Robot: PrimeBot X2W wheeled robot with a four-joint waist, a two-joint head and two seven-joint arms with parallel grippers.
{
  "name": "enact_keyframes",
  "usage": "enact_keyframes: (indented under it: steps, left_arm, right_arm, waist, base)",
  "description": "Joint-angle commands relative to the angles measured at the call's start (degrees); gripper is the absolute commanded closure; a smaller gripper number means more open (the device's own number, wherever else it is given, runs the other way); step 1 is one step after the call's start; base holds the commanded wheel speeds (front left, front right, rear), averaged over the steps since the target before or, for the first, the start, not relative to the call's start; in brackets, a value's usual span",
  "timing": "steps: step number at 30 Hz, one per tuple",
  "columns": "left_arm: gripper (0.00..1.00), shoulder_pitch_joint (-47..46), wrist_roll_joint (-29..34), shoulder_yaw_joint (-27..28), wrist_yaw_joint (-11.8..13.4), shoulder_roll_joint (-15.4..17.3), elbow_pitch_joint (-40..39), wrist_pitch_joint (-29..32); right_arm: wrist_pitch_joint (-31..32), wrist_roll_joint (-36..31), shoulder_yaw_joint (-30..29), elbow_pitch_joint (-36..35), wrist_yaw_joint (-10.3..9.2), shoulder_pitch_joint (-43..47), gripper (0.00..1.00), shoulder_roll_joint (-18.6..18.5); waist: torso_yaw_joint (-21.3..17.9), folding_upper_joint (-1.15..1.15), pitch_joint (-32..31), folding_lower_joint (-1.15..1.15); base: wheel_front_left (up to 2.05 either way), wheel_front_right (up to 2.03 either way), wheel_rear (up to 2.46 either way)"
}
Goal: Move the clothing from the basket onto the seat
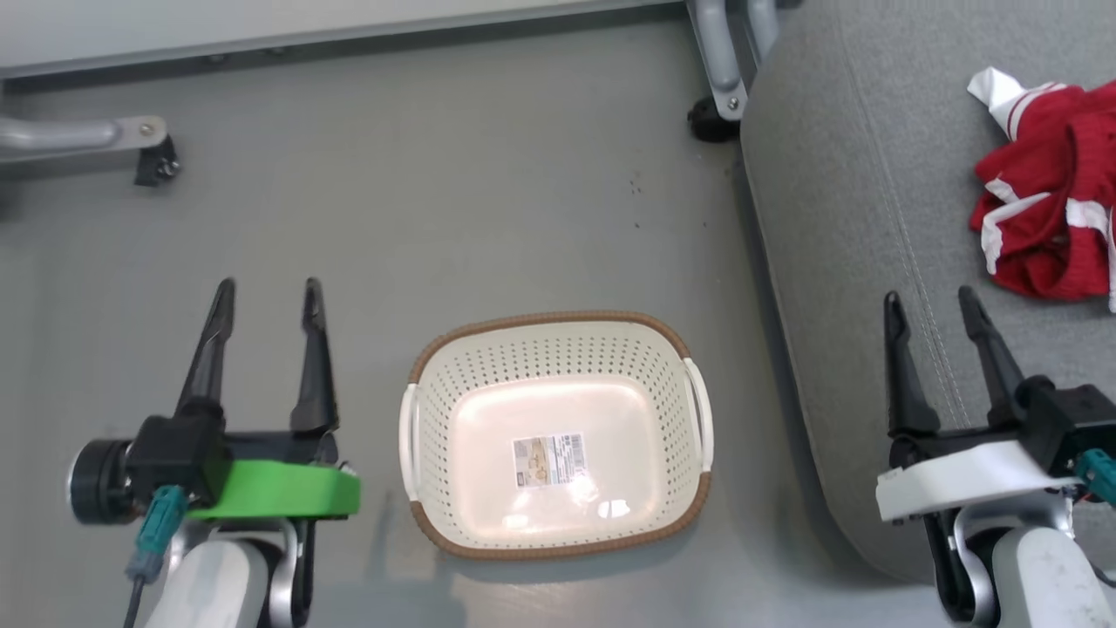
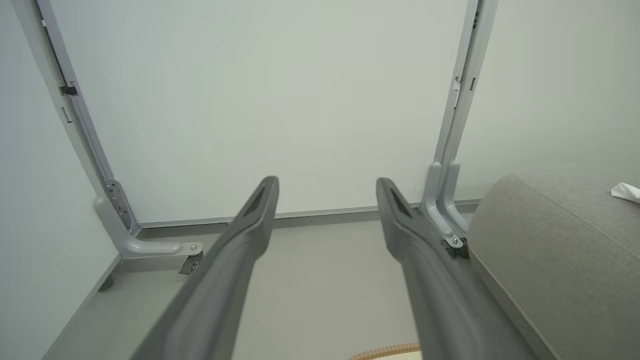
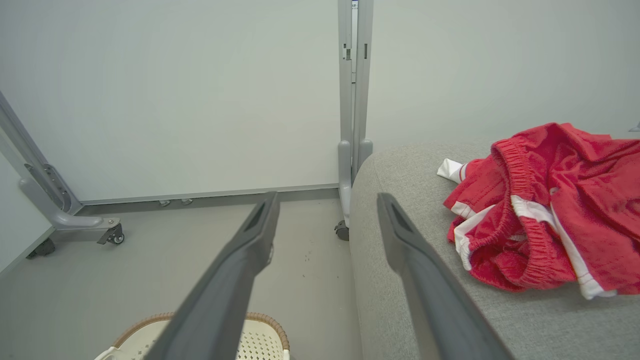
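Observation:
The red clothing with white trim (image 1: pixel 1051 196) lies crumpled on the grey seat (image 1: pixel 854 174) at the right; the right wrist view shows the clothing (image 3: pixel 545 210) on the seat (image 3: pixel 400 210) too. On the floor stands the cream basket (image 1: pixel 436 384) with brown rim, holding only a paper label (image 1: pixel 547 460). My left gripper (image 1: pixel 268 292) is open to the left of the basket. My right gripper (image 1: pixel 929 301) is open over the seat's left part, left of the clothing. A corner of the basket (image 3: pixel 260 340) shows below my right fingers (image 3: pixel 250 250).
Grey metal frame legs with castors stand at the back left (image 1: pixel 105 139) and back centre (image 1: pixel 719 78), against a pale wall panel (image 2: pixel 280 100). Bare grey floor (image 1: pixel 453 201) lies between them and the basket.

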Motion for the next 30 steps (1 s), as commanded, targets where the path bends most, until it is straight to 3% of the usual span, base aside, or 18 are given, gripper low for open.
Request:
enact_keyframes:
  steps: [1, 6, 15, 30]
  left_arm:
    - [0.00, 1.94, 0.76, 1.25, -0.51, -0.62, 0.37, 0.00]
    - [0.00, 6.55, 1.81, 4.71, -2.08, -1.90, 1.62, 0.00]
    - [0.00, 12.36, 4.11, 6.20, -4.87, -3.70, 3.75, 0.00]
    - [0.00, 16.72, 6.18, 6.82, -6.70, -5.39, 5.93, -0.01]
  right_arm:
    - [0.39, 0.13, 0.25, -0.52, -0.02, 1.40, 0.00, -0.17]
    - [1.72, 0.10, 1.36, -1.58, -0.02, 4.23, 0.00, -0.17]
    - [3.44, 0.08, 2.21, -2.41, -0.02, 8.59, 0.00, -0.15]
    - [5.62, 0.75, 2.61, -3.85, -0.02, 13.05, 0.00, -0.14]
  waist:
    - [2.47, 0.00, -3.07, 0.00]
    - [2.98, 0.00, -5.97, 0.00]
    - [2.58, 0.00, -10.69, 0.00]
    - [2.35, 0.00, -14.42, 0.00]
  base:
    - [0.00, 0.00, 0.00]
    - [0.00, 0.00, 0.00]
    - [0.00, 0.00, 0.00]
    - [0.00, 0.00, 0.00]
